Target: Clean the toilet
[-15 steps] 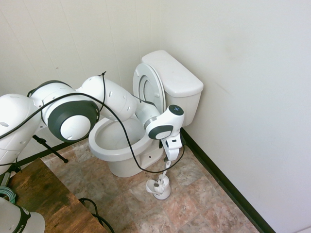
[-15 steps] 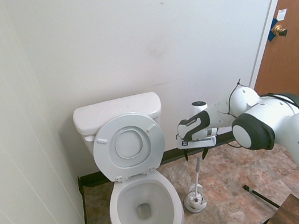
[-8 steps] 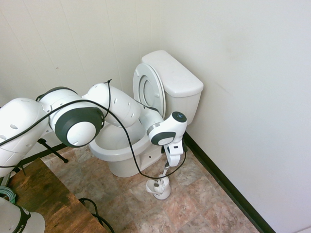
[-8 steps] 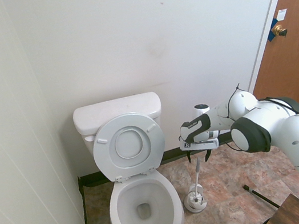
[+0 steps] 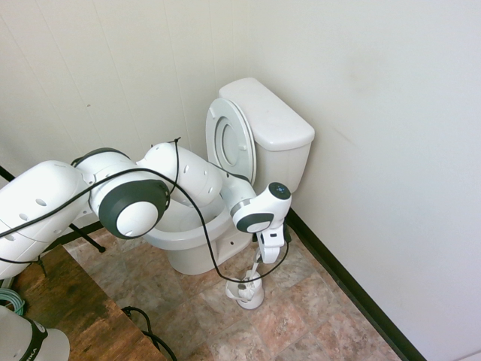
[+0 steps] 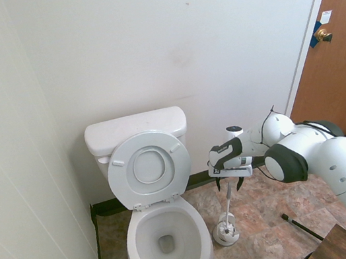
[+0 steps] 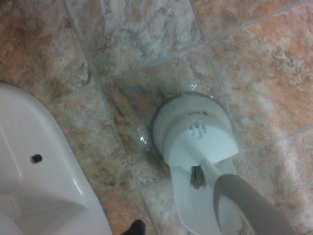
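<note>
Hand (image 6: 229,187) spread, pointing down w/ brush handle (image 6: 228,201) between fingers; holder (image 6: 226,233) beside toilet (image 6: 167,238), door (image 6: 339,66) behind arm.

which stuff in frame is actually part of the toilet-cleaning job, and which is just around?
Job:
- toilet, seat and lid up
- toilet brush, standing in its holder on the floor beside the bowl
- tool, open, above the brush handle

Just around:
- brown door with knob
- wooden surface in the near corner

Tiled floor (image 5: 316,308) (mottled brown) carries toilet (image 5: 263,131), brush holder (image 5: 246,292) just beside.
</note>
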Controlling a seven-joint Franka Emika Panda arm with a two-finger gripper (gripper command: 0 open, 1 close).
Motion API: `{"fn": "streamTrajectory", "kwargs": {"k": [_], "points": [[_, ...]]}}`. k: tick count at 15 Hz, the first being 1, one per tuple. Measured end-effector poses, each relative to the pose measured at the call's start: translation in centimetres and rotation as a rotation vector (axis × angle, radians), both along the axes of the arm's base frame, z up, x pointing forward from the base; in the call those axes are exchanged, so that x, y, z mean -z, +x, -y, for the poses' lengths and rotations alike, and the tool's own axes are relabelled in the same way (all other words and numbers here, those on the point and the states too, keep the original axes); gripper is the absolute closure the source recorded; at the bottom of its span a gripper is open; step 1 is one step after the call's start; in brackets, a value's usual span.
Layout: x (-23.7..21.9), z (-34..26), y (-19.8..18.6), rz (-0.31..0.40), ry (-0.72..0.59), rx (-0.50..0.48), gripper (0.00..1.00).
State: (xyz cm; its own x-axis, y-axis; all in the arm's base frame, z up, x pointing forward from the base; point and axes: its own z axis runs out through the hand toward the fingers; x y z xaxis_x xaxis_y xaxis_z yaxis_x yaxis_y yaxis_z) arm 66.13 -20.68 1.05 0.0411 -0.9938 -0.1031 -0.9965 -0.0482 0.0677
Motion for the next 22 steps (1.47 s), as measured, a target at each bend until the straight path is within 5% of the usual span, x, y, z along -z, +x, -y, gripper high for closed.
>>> {"fn": "streamTrajectory", "kwargs": {"k": [5, 6, 22], "points": [[0.8, -0.1, 0.5, -0.005, 0.003, 0.011, 0.0], [1.0, -0.1, 0.6, -0.008, 0.004, 0.012, 1.0], [1.5, 0.6, 0.5, -0.019, 0.013, 0.021, 1.0]]}}
